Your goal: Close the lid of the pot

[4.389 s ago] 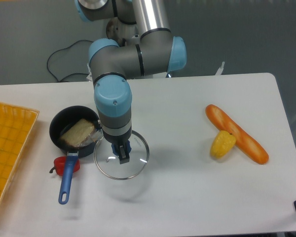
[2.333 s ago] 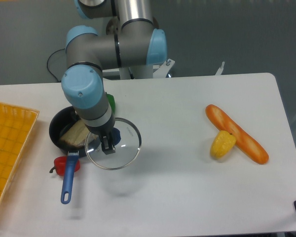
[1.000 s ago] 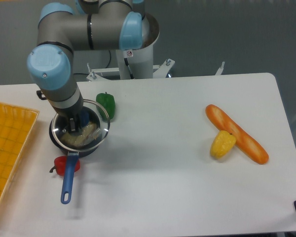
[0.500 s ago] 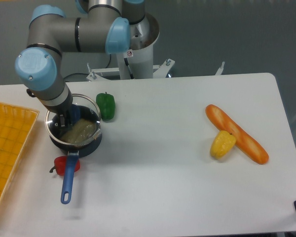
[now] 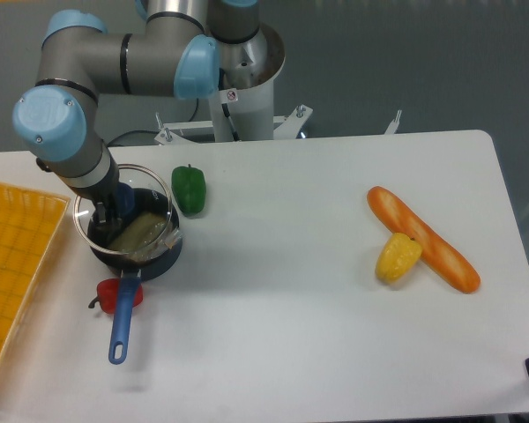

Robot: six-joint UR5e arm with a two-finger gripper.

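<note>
The pot [image 5: 164, 256], a small black saucepan with a long blue handle [image 5: 119, 328], sits at the table's left with a pale yellow piece of food [image 5: 139, 231] inside. The glass lid [image 5: 152, 183] is level over the pot's opening, offset a little up and to the left of the pot's rim. My gripper [image 5: 106, 212] comes down from the arm at the lid's centre and is shut on the lid's knob, whose blue shows beside its fingers. Whether the lid touches the pot's rim cannot be told.
A green pepper [image 5: 189, 189] lies right of the pot, and a red vegetable [image 5: 120, 296] sits beside the handle. An orange basket [image 5: 18, 264] occupies the left edge. A baguette [image 5: 423, 240] and a yellow corn piece [image 5: 398, 257] lie at the right.
My gripper carried the lid from the table right of the pot leftward over the pot. In the last half second it moved slightly further left and up.
</note>
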